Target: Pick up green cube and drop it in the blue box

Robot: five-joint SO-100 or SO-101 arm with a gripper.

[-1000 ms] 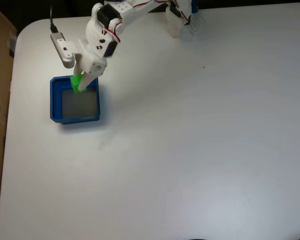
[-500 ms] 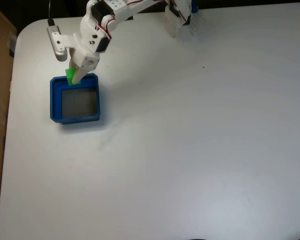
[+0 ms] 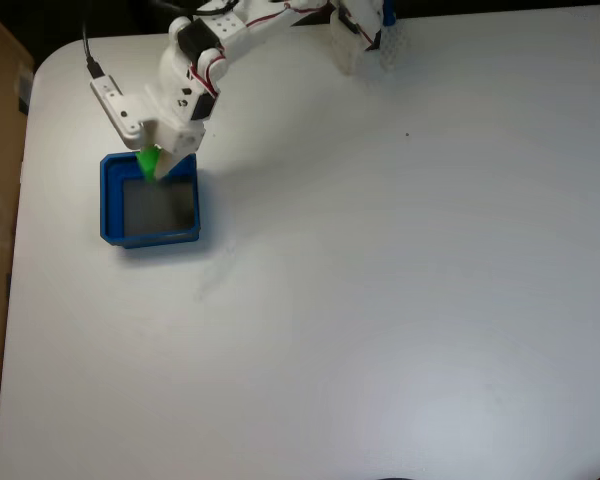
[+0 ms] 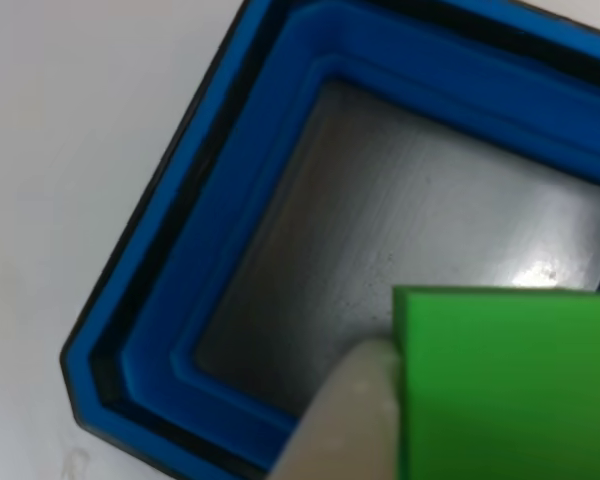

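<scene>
The small bright green cube, plain and matte with crisp edges, is pinched between the white plastic fingers of the gripper. It hangs above the far rim of the shallow square blue box, whose thick stepped walls frame a dull grey, faintly glossy floor. In the fixed view the box sits at about ten o'clock on the smooth white table. The white arm reaches in from twelve o'clock, its wrist bent downward.
</scene>
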